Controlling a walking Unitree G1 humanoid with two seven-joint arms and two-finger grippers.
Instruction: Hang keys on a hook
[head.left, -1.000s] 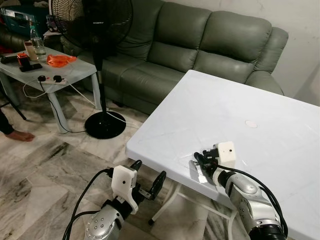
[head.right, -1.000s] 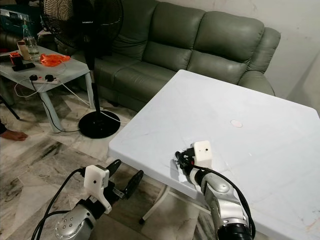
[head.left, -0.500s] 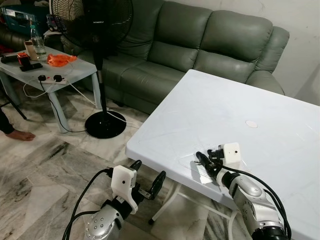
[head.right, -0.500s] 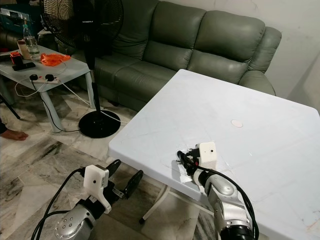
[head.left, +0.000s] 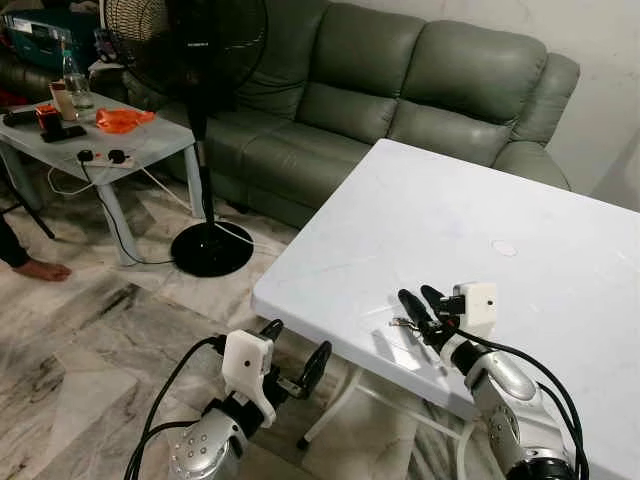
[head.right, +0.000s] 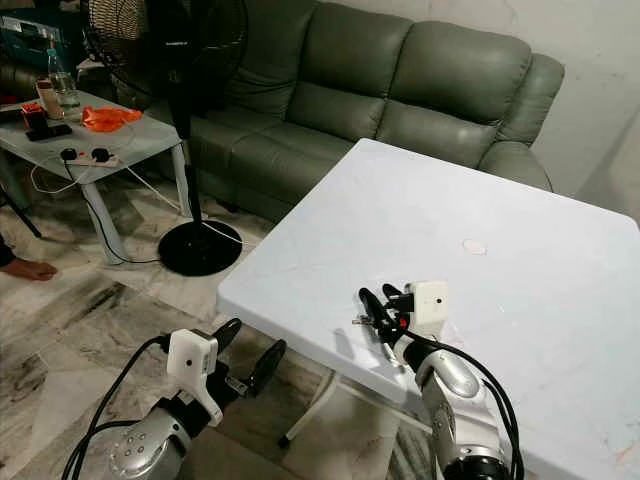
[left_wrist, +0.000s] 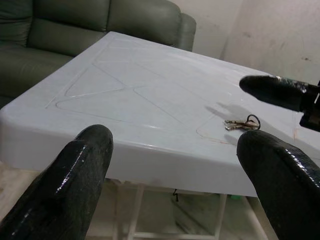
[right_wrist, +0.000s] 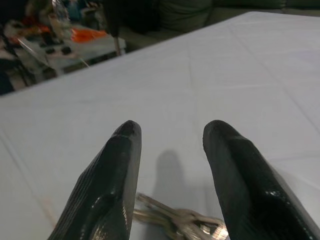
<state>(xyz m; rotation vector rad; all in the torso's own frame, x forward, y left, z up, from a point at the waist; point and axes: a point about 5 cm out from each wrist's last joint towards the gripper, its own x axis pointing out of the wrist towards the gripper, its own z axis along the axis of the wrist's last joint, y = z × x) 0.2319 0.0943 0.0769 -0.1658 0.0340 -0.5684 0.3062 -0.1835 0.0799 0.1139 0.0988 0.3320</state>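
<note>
On the white table: the keys (left_wrist: 242, 123) lie flat near the front edge of the table (head.left: 480, 210), a small silver bunch on a dark ring, with nothing holding them.

Right gripper: your right gripper (head.left: 421, 299) hangs just above the keys, its two black fingers (right_wrist: 111, 190) spread apart with a clear gap and nothing between them. From the right wrist view you can see the keys (right_wrist: 180, 220) just below and between the fingertips.

Left gripper: your left gripper (head.left: 297, 357) sits low, off the table's front corner, over the floor. Its fingers (left_wrist: 65, 180) are wide apart and empty; it looks idle.

Step in hand: judging by the pose, you are lining up to pick the keys off the table. The grasp is not yet made.

Next move: lower the right gripper until the fingertips straddle the bunch, then close. The keys lie thin and flat on a smooth top, so expect them to slide; come down close to the surface before you pinch.

Hook: no hook can be made out, so you will probably need to turn or walk to find it once the keys are held.

Surroundings: a green sofa (head.left: 400, 80) and a standing fan (head.left: 195, 120) stand beyond the table.
</note>
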